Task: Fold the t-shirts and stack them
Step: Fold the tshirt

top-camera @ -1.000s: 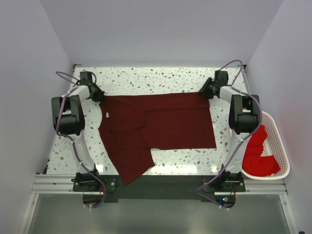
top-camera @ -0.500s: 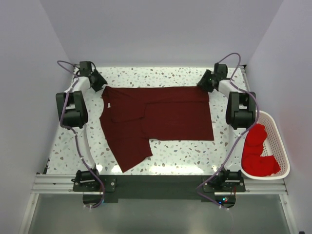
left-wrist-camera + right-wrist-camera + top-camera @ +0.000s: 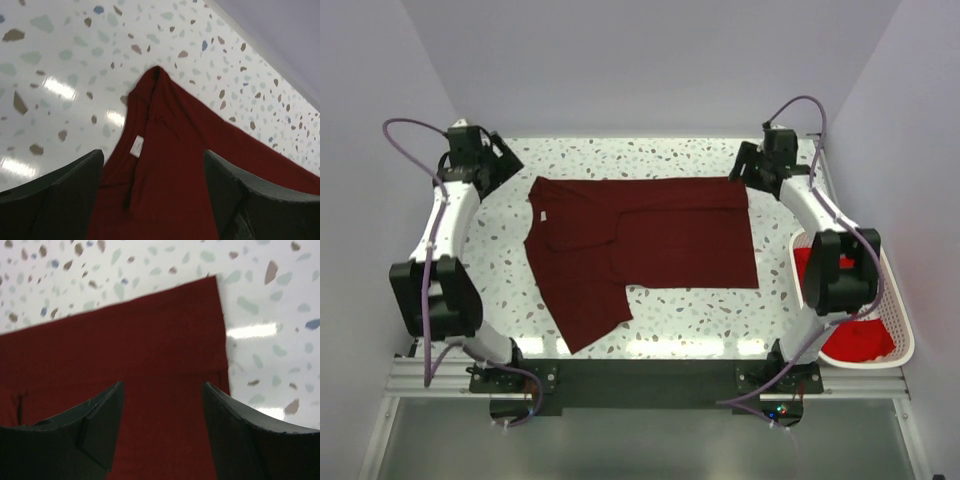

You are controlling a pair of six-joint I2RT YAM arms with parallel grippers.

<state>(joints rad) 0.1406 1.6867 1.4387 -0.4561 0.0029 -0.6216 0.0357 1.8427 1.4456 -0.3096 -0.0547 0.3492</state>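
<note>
Left hand, right hand: both released, empty, by far corners of maroon t-shirt, flat on speckled surface. Red t-shirt in basket, rt side.

A white table flecked with grey and brown chips lies under the left gripper and the right gripper, glossy with bright glare patches. Plain pale lilac walls rise beyond them and to either side. A metal rail edges the table behind them.
</note>
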